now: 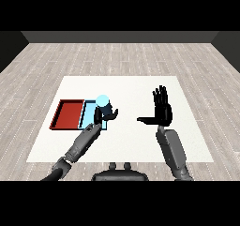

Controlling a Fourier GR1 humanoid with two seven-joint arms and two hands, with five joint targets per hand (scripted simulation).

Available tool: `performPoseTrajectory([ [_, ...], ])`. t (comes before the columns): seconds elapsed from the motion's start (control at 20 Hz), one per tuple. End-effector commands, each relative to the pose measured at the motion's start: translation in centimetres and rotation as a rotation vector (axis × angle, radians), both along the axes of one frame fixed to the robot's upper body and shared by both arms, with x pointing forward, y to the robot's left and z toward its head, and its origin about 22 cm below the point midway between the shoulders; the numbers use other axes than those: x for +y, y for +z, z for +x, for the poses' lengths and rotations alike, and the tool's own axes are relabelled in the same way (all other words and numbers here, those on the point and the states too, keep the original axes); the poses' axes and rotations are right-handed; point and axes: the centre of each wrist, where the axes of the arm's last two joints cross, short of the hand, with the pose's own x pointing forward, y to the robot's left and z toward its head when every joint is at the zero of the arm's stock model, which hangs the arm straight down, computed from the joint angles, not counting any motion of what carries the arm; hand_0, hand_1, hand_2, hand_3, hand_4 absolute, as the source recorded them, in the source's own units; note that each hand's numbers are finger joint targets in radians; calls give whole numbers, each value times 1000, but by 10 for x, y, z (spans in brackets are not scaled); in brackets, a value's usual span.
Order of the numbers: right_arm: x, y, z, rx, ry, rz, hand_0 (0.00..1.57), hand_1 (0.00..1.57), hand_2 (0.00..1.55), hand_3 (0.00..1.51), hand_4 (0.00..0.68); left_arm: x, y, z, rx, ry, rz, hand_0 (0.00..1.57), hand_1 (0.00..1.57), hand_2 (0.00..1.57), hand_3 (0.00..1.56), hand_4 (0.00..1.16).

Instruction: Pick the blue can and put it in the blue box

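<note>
The blue can stands upright over the right part of the light blue tray, with its pale round top showing. My left hand is curled round the can's lower body, hiding most of it and the tray's right side. I cannot tell whether the can rests on the tray or hangs just above it. My right hand is held up to the right of the trays, fingers straight and thumb out to the left, holding nothing.
The red tray lies directly left of the light blue tray, their sides touching. Both sit on the left half of the white table. Wooden floor surrounds the table.
</note>
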Motion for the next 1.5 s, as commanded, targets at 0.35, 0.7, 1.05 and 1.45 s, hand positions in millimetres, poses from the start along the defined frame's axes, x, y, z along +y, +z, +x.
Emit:
performPoseTrajectory([
  [0.35,-55,-28,-14,-4,-124,24,0,0,0,0,0,74,22,52,96,157,112,1571,1571,1571,1488,1115],
  [0.7,-42,-39,0,43,-142,19,0,0,0,0,0,98,1,70,363,268,227,1571,1571,1571,1485,1055],
  [1.05,-65,-45,11,80,-145,38,0,0,0,0,0,92,-59,35,575,342,346,1510,1510,1396,1182,900],
  [1.45,-52,-34,12,40,-120,15,0,0,0,0,0,126,-84,10,779,313,286,1156,1156,1079,550,775],
])
